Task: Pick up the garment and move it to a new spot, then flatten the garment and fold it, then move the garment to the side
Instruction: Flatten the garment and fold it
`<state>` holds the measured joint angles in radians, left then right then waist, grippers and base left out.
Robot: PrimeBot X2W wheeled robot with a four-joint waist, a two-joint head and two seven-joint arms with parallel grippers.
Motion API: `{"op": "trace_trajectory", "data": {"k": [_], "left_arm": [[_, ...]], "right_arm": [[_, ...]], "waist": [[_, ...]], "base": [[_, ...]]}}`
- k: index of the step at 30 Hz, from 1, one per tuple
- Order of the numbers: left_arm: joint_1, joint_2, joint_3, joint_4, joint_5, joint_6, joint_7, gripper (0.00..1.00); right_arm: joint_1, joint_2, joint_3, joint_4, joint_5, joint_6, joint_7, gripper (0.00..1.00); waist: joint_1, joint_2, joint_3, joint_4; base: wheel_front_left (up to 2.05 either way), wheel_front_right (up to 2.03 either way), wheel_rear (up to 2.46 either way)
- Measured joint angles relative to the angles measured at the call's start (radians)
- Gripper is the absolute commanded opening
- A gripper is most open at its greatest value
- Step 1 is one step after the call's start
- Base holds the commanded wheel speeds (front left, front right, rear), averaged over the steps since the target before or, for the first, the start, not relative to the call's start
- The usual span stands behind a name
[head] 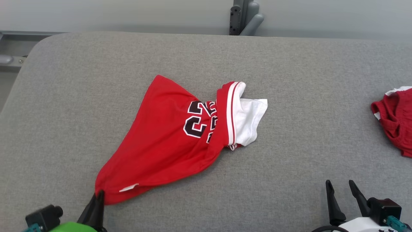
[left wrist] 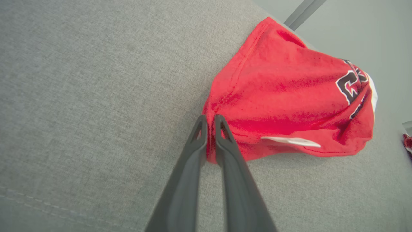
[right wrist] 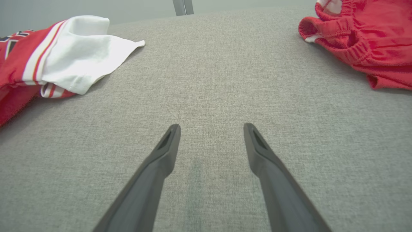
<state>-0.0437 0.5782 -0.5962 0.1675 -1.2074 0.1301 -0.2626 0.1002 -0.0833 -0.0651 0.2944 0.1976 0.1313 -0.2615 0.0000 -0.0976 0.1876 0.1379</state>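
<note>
Down at the near-left corner of the red jersey (head: 161,138), the left gripper (head: 99,194) is clamped tight on the fabric. In the left wrist view you can see the two dark fingers pressed together with a pinch of the red hem squeezed between them. So that hand is definitely grasping the jersey, right at the tip of that corner.

From there the jersey fans out up and to the right across the grey padded table (head: 289,58), lying on it roughly in the middle. It's pretty rumpled, more of a cone shape than flat. Just right of the pinched corner there's a little white tag (head: 128,187) poking out along the jersey's near edge. Further right comes the black number (head: 196,120) with a white outline, partly swallowed by a fold, so I can't read it all. Past that is a red-and-white striped trim, and then a white sleeve (head: 249,120) sticking out of the jersey's right end.

Well to the right of the jersey and nearer the robot, the right gripper (head: 339,183) hangs with its fingers spread wide apart over plain grey padding, holding nothing.

Far right of the jersey, at the table's edge, sits a bunched-up pair of red shorts (head: 394,119), well apart from it.
</note>
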Motion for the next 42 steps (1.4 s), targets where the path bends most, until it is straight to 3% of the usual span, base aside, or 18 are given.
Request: {"op": "trace_trajectory", "data": {"k": [2,4,9,11,13,17,21,24,30,38,40,42], "left_arm": [[0.032,-0.027,0.019,0.029,0.012,-0.021,0.0,1.0],[0.063,-0.03,0.021,0.067,0.01,-0.007,0.001,1.0],[0.088,0.03,0.084,0.091,-0.021,0.115,0.031,1.0],[0.074,0.081,0.157,0.029,0.033,0.192,0.012,1.0],[0.031,0.092,0.163,-0.047,0.094,0.224,0.006,1.0],[-0.11,0.085,0.063,-0.188,0.22,0.263,0.057,1.0],[-0.311,-0.001,-0.077,-0.209,0.313,0.267,0.185,1.0],[-0.454,-0.08,-0.16,-0.145,0.368,0.247,0.268,1.0],[-0.708,-0.219,-0.315,0.08,0.459,0.156,0.436,1.0],[-0.885,-0.28,-0.44,0.396,0.523,0.026,0.588,0.99],[-0.899,-0.286,-0.453,0.457,0.524,0.004,0.611,0.67],[-0.913,-0.289,-0.462,0.503,0.53,-0.006,0.614,0.55]], "right_arm": [[0.001,0.001,0.001,0.0,0.0,0.0,0.0,1.0],[0.001,0.002,0.002,0.001,0.0,0.0,0.0,1.0],[-0.003,0.006,0.006,-0.006,0.0,0.0,0.0,1.0],[-0.004,0.007,0.001,-0.014,0.0,0.0,0.0,1.0],[-0.004,0.008,0.001,-0.016,0.0,0.0,0.0,1.0],[-0.011,0.012,0.002,-0.018,0.001,0.0,0.0,1.0],[-0.039,0.018,0.009,-0.021,0.005,0.0,0.0,1.0],[-0.063,0.025,0.017,-0.022,0.015,0.0,0.0,1.0],[-0.091,0.032,0.025,-0.023,0.03,0.0,0.0,1.0],[-0.116,0.034,0.028,-0.017,0.055,0.0,0.0,1.0],[-0.117,0.035,0.035,-0.014,0.066,0.0,0.0,1.0],[-0.121,0.035,0.039,-0.011,0.077,0.0,0.0,1.0]], "waist": [[0.0,0.0,0.0,-0.012],[0.0,0.0002,-0.002,-0.027],[0.0,0.0002,-0.004,-0.074],[0.0,0.0002,-0.004,-0.106],[0.0,0.0002,-0.002,-0.126],[0.0,0.0002,0.008,-0.168],[0.0,0.0002,0.027,-0.211],[0.0,0.0002,0.045,-0.246],[0.0,0.0002,0.093,-0.322],[0.0,0.0003,0.158,-0.419],[0.0,0.0003,0.17,-0.44],[0.0,0.0003,0.179,-0.459]], "base": [[0.0,0.0,0.0],[0.0,0.0,0.0],[0.0,0.0,0.0],[0.0,0.0,0.0],[0.0,0.0,0.0],[0.0,0.0,0.0],[0.0,0.0,0.0],[0.0,0.0,0.0],[0.0,0.0,0.0],[0.0,0.0,0.0],[0.0,0.0,0.0],[0.0,0.0,0.0]]}}
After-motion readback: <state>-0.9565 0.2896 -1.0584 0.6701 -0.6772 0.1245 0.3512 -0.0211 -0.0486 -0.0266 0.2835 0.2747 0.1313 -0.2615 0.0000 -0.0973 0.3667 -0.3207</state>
